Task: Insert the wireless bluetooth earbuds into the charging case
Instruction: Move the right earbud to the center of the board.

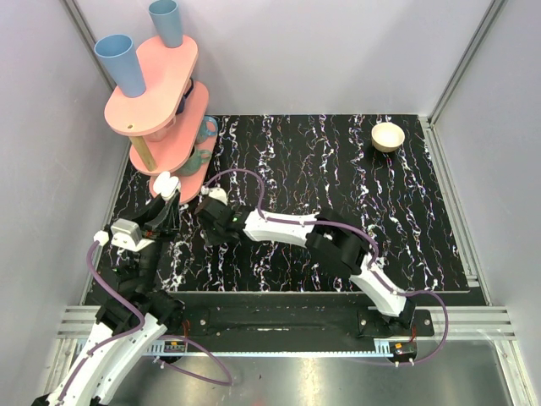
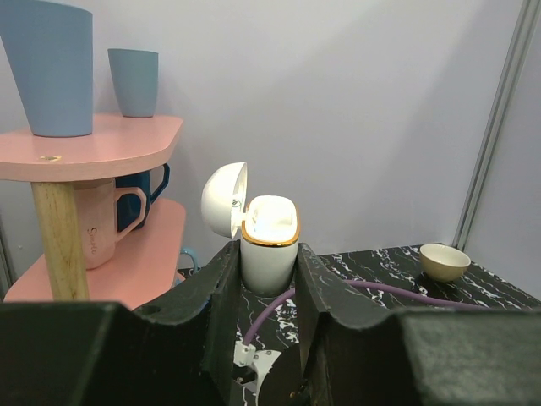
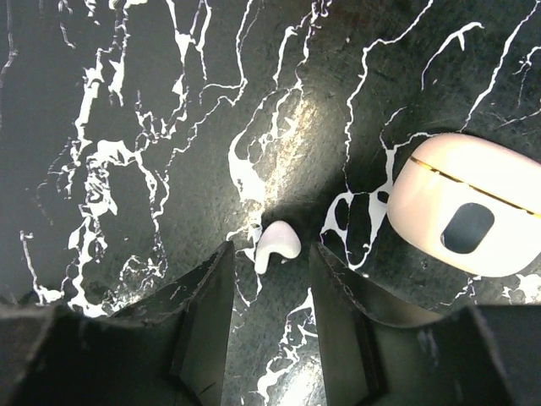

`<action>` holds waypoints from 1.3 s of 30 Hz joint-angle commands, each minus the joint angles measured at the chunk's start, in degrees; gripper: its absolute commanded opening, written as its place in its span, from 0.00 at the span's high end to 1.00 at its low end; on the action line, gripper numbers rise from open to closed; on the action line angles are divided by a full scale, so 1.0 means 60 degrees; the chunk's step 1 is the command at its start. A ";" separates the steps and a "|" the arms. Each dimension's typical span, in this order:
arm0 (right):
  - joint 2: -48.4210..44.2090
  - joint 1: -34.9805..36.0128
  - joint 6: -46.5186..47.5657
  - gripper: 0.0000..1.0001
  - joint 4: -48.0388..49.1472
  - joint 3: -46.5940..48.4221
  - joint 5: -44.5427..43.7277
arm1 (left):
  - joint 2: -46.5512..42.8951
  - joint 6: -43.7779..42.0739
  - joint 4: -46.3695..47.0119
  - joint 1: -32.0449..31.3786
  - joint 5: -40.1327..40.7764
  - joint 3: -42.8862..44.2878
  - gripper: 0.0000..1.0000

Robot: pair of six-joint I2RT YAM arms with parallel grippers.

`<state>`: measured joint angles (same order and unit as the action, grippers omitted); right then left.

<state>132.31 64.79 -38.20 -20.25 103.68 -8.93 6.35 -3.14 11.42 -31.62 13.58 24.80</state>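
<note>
Right jaws astride earbud (image 3: 275,244), unseen overhead

White earbud (image 3: 275,244) lies between parted jaws, cream rounded piece (image 3: 467,203) nearby

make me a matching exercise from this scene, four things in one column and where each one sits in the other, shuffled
Things:
1. charging case
2. earbud
3. bowl
4. blue cups

Places:
A. standing on the top pink shelf
B. lying on the mat, between the open fingers of the right gripper
C. clamped in the left gripper, lid open
D. at the far right corner of the mat

Pairs: 1-C, 2-B, 3-D, 4-A
</note>
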 commanded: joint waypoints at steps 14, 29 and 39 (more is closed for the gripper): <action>0.0449 0.0216 0.0418 0.77 -0.0873 0.0577 -0.1221 | -0.0194 0.0098 0.0206 -0.0019 0.0241 0.0218 1.00; -0.6084 -0.2958 -0.2025 0.77 0.7629 -0.9246 0.3621 | 0.0070 0.0259 0.0367 -0.0004 -0.0022 0.0130 1.00; -0.5107 -0.5289 -0.4774 0.65 1.2964 -1.1944 0.6892 | 0.0333 0.0230 0.0338 -0.0004 -0.0184 0.0218 1.00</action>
<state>98.15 36.53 -55.09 33.65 36.60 21.87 7.64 -1.89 11.29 -31.62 13.28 24.77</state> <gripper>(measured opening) 0.338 0.324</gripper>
